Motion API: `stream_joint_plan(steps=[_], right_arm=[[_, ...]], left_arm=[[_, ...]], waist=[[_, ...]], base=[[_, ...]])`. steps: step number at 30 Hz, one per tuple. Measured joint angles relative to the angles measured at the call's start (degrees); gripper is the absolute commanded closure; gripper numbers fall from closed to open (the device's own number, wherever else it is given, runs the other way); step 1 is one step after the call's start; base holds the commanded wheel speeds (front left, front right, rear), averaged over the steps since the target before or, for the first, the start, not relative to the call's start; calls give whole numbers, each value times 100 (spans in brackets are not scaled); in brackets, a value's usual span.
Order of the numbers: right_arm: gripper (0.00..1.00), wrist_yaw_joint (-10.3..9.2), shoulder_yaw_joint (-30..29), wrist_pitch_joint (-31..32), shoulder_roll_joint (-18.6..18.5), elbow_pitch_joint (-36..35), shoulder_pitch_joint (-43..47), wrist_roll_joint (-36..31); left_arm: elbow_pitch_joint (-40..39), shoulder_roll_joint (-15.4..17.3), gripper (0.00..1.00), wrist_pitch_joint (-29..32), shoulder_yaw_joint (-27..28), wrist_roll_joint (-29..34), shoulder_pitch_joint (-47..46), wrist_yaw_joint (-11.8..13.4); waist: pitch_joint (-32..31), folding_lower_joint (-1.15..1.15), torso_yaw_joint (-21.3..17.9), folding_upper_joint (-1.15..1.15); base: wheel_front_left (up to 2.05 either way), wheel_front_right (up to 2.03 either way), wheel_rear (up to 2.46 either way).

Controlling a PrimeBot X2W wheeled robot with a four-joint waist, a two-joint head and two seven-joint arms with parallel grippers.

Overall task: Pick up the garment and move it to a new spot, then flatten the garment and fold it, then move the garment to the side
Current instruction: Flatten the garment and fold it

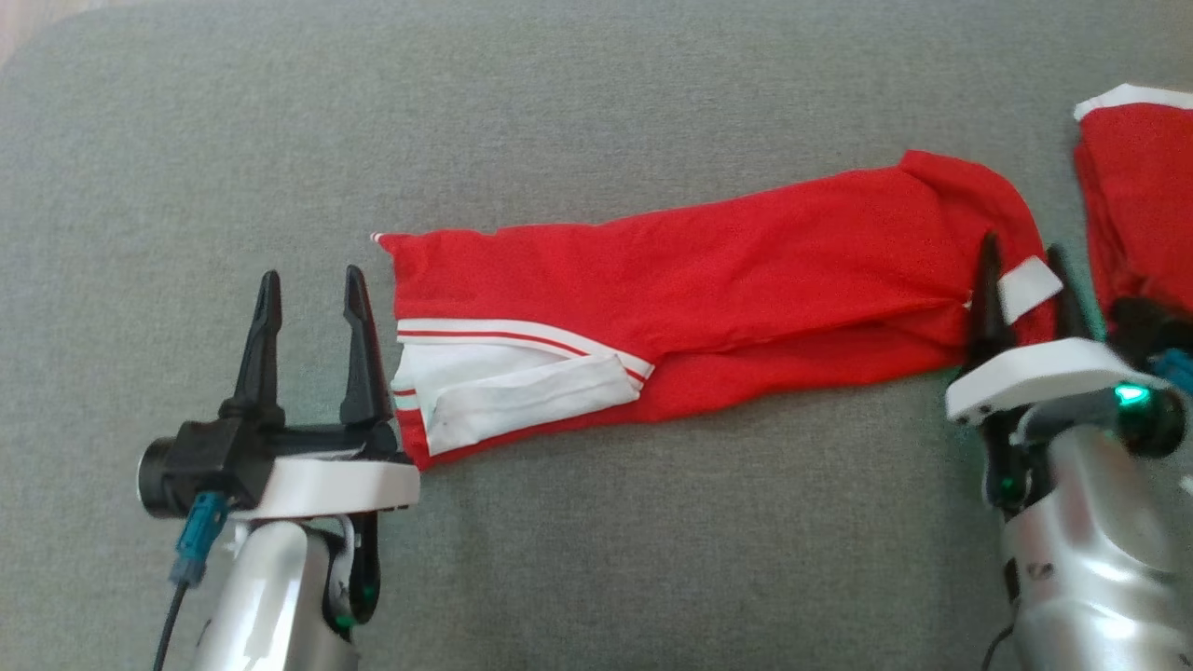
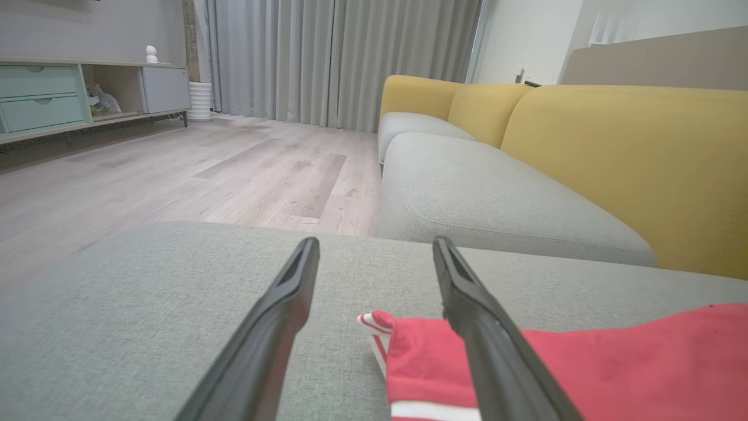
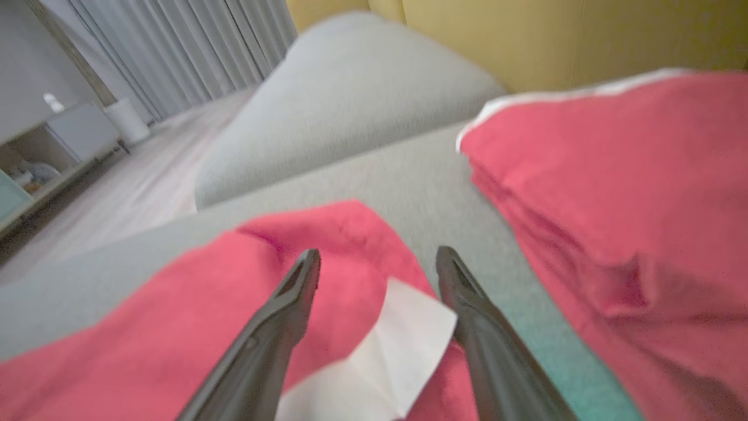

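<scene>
Here the red garment lies stretched across mid-frame on the grey cushion; left gripper, lower left, and right gripper, right edge, both gape wide, empty

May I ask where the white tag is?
Head view: the white tag lies at the red garment's right end, between the right gripper's open fingers.

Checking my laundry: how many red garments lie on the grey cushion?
2. A long red fabric garment with white stripes lies across the middle; another red fabric garment with a white edge lies at the far right, partly cut off.
</scene>
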Motion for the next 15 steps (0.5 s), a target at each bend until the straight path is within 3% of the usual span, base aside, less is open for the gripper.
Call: stream_joint_plan(steps=[4, 12, 14, 15], right_arm=[[0, 0, 108, 196, 1, 687, -135, -13], [0, -3, 713, 260, -120, 1274, -544, 305], [100, -5, 748, 258, -120, 1317, -569, 323], [100, -5, 759, 243, -120, 1365, -596, 319]], left_arm=[[53, -48, 0, 0, 112, 74, 0, -96], [60, -107, 0, 0, 285, 167, -53, -192], [60, -111, 0, 0, 303, 169, -64, -193], [60, -115, 0, 0, 324, 190, -74, -199]], waist=[[28, 0, 55, 0], [22, -1, 67, 0], [15, -1, 61, 0], [6, -1, 54, 0]], base=[[0, 0, 0], [0, 0, 0], [0, 0, 0], [0, 0, 0]])
